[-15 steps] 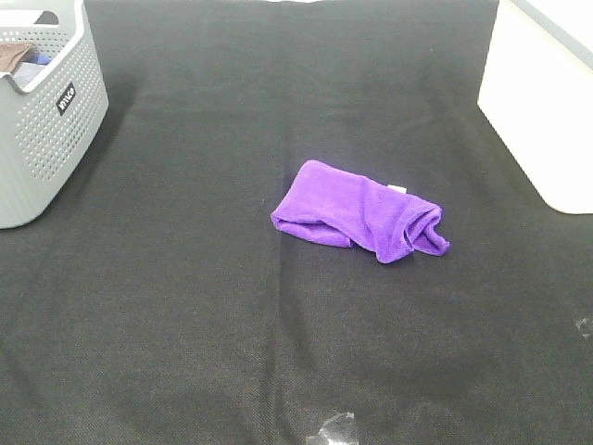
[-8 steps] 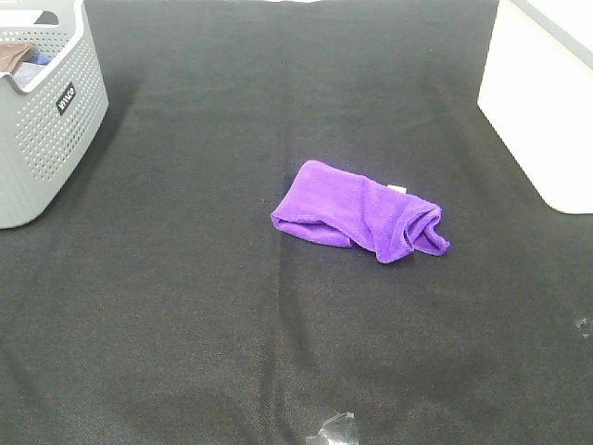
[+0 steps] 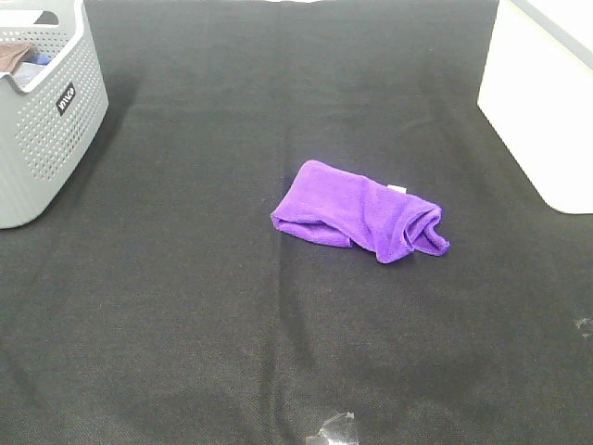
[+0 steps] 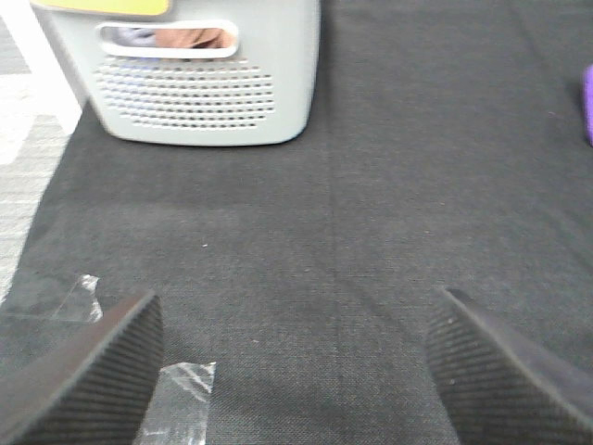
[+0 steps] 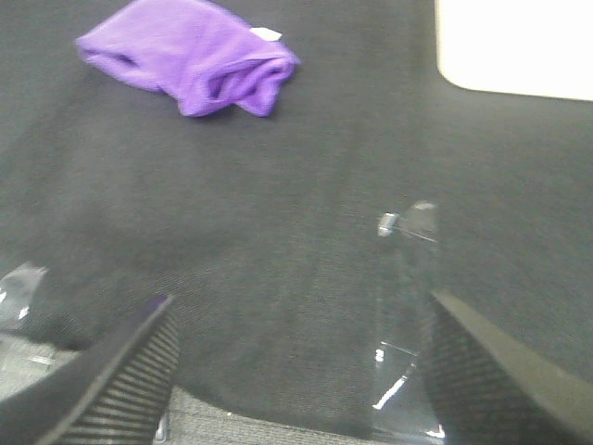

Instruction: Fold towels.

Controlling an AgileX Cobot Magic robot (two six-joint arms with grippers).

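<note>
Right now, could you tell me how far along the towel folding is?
Nothing looks done: the towel lies bunched on the black mat. Nothing is in hand; the left end effector and right end effector are open, away from it. Spreading and folding remain.

The exterior high camera looks steeply down on the black-covered table (image 3: 185,306) from its near edge, taking in the grey basket (image 3: 42,120) far left, the white bin (image 3: 542,111) far right and the purple towel (image 3: 361,211) near the middle. The left wrist camera sits low over the near left of the table, facing the basket (image 4: 199,88), with a sliver of towel (image 4: 588,102) at its edge. The right wrist camera sits low at the near right, facing the towel (image 5: 190,54) and the bin (image 5: 514,42). All three views share the towel.
</note>
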